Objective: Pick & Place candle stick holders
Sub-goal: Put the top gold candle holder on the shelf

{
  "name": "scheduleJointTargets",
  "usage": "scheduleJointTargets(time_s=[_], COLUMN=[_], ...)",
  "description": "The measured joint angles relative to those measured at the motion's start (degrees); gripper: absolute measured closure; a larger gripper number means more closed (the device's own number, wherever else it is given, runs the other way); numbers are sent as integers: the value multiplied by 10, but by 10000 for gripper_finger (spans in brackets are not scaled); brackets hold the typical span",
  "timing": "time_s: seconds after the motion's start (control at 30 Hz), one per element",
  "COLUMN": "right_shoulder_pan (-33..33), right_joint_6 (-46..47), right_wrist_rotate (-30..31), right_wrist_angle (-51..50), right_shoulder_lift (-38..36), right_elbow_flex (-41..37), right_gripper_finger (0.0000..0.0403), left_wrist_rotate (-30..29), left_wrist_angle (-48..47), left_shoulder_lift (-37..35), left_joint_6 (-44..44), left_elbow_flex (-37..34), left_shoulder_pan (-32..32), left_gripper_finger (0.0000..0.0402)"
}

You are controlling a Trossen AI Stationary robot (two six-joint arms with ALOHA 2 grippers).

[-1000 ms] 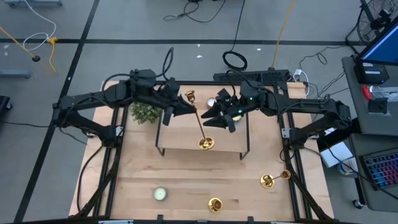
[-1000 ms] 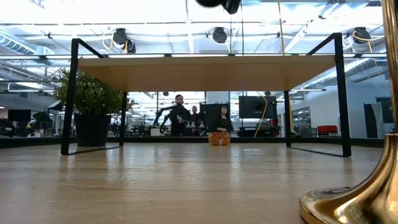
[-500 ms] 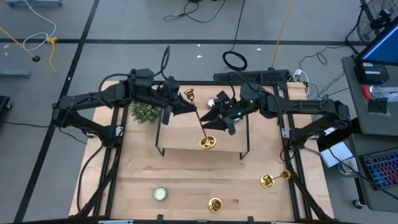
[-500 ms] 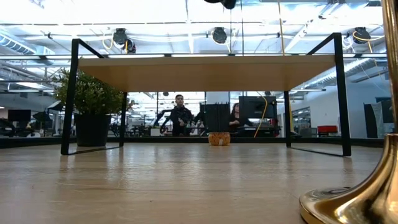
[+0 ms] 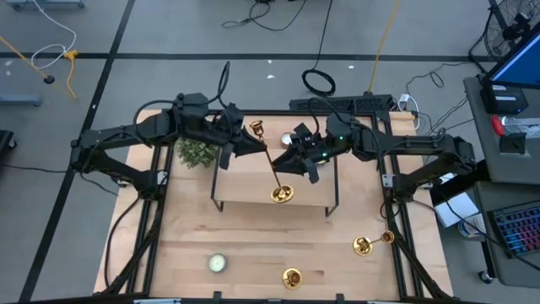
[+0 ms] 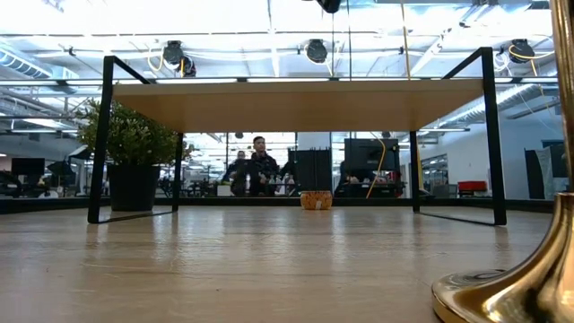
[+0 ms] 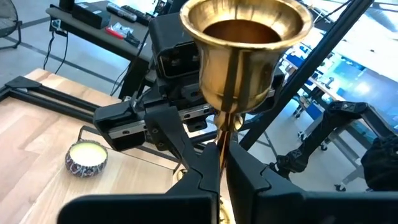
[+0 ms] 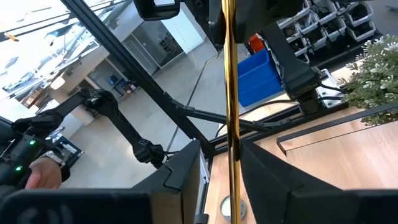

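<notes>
A tall gold candle stick holder (image 5: 270, 165) hangs tilted over the small black-framed shelf (image 5: 245, 190), cup (image 5: 256, 129) toward the far side, round base (image 5: 281, 194) toward the near side. My left gripper (image 5: 250, 145) is shut on its stem just under the cup. My right gripper (image 5: 295, 165) reaches in from the right, fingers standing on either side of the stem (image 8: 230, 93) lower down, with gaps still showing. Whether the base touches the shelf, I cannot tell. Another holder (image 5: 291, 277) stands near the front edge, and a third (image 5: 371, 243) stands upright at the right. My left gripper pinches the thin stem (image 7: 222, 152) between its two fingers, right below the cup (image 7: 245, 43). The fingers come nearly level from the table's left and lie across the stem. The holder hangs tilted above the shelf, cup end uppermost.
A bushy green plant (image 5: 196, 152) stands at the shelf's left end. A pale tealight candle (image 5: 218, 263) lies at the front left. In the low view a gold base (image 6: 511, 287) fills the near right corner, and people move in the room behind.
My right gripper's fingers have drawn closer together around the stem without leaving their place. My left gripper and the holder have kept still.
</notes>
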Motion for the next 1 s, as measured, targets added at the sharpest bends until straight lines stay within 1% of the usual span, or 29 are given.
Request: scheduleJointTargets(time_s=[0.2, 0.43, 0.57, 0.7, 0.83, 0.9, 1.0], right_shoulder_pan=[0, 0, 0, 0, 0, 0, 0], right_joint_6=[2, 31, 31, 30, 23, 23, 25], right_wrist_rotate=[-6, -29, -29, -29, -33, -40, -42], right_wrist_angle=[4, 25, 28, 27, 28, 29, 27], right_shoulder_lift=[14, 29, 29, 29, 28, 28, 26], right_elbow_flex=[0, 0, 0, 0, 0, 0, 0], right_gripper_finger=[301, 292, 314, 350, 388, 391, 384], left_wrist_rotate=[10, 25, 26, 27, 29, 31, 36], left_wrist_angle=[23, 22, 20, 21, 20, 22, 22], left_shoulder_lift=[14, 28, 28, 28, 28, 28, 29], left_joint_6=[-5, -9, -9, -8, -12, -15, -20], left_elbow_flex=[-1, -1, -1, -1, -1, -1, -1], left_shoulder_pan=[-1, -3, -3, -3, -3, -3, -3], left_gripper_finger=[387, 393, 387, 394, 387, 385, 390])
